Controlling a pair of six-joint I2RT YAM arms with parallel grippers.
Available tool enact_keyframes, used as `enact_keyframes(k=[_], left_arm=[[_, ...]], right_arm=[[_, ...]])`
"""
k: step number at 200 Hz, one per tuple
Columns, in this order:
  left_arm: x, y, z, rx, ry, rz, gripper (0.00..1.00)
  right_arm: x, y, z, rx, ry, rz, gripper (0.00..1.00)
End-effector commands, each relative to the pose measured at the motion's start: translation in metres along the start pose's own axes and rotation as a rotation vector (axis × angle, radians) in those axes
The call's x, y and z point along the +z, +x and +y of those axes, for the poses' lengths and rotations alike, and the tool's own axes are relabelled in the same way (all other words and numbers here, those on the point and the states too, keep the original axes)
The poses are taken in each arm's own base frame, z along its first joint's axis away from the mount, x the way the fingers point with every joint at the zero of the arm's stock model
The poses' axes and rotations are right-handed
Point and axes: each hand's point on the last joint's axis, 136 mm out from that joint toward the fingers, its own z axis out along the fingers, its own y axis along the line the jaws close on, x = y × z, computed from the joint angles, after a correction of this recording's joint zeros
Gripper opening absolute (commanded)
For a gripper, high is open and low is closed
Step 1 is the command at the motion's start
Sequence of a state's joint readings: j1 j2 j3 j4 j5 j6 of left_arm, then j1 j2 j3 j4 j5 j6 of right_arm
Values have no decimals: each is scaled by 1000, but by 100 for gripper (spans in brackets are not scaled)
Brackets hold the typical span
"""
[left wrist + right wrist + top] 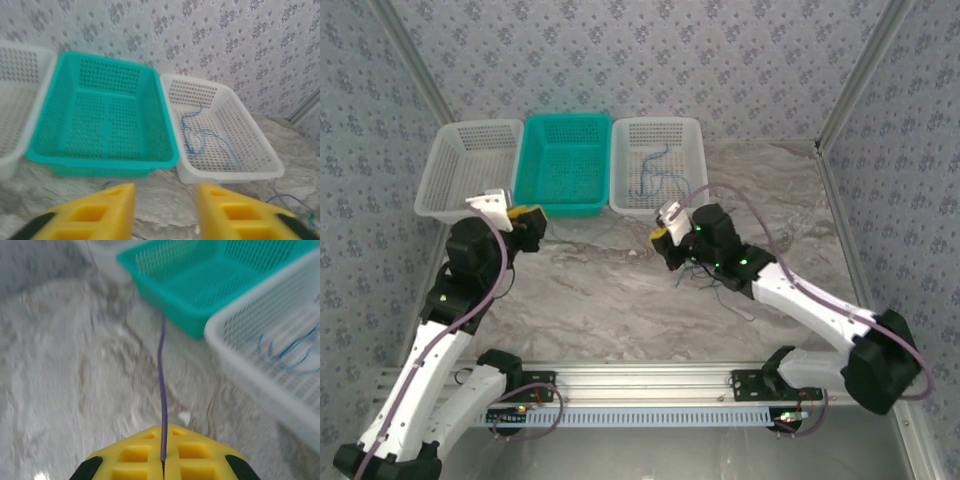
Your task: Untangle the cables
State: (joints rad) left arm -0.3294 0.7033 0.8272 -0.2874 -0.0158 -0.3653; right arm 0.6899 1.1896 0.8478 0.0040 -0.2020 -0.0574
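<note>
Both arms reach forward, the left gripper (165, 202) with fingers (107, 210) apart, the right gripper (163, 437) with fingers pressed together on a thin purple cable (162, 375)

A thin blue cable (200, 137) lay looped inside the right white basket (225, 176). A purple cable (162, 385) ran straight, clamped between the right fingers (132, 455). Dark and green cables (708, 280) lay tangled on the worktop (600, 290).
</note>
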Motion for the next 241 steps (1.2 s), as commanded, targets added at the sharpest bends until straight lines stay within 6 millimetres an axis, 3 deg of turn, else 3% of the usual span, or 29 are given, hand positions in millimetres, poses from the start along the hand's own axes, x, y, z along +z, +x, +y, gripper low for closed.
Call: enact_keyframes(k=[1, 38, 64, 94, 140, 163, 184, 212, 219, 227, 241], left_arm=[[6, 11, -22, -6, 145, 11, 46], [3, 41, -86, -76, 555, 59, 53], [-3, 73, -137, 26, 738, 120, 54], [10, 115, -186, 144, 796, 163, 55], [46, 142, -244, 263, 877, 147, 61], [58, 149, -266, 299, 912, 89, 65], [78, 145, -265, 257, 841, 30, 69], [87, 137, -274, 212, 844, -15, 70], [88, 136, -278, 202, 854, -14, 67], [89, 136, -281, 191, 864, -9, 56], [89, 136, -282, 168, 870, 3, 14]], right_arm=[[-21, -34, -14, 140, 29, -132, 0], [-32, -55, -28, 336, 4, -179, 0], [-39, -72, -30, 425, -6, -211, 0], [-44, -84, -31, 489, -10, -235, 0], [-47, -97, -22, 573, -82, -267, 0], [-52, -108, -13, 587, -120, -287, 0], [-57, -115, -7, 583, -135, -303, 0], [-59, -118, 2, 585, -161, -312, 0], [-59, -118, 3, 588, -165, -314, 0], [-59, -117, 4, 592, -168, -314, 0], [-57, -112, 1, 598, -149, -308, 0]])
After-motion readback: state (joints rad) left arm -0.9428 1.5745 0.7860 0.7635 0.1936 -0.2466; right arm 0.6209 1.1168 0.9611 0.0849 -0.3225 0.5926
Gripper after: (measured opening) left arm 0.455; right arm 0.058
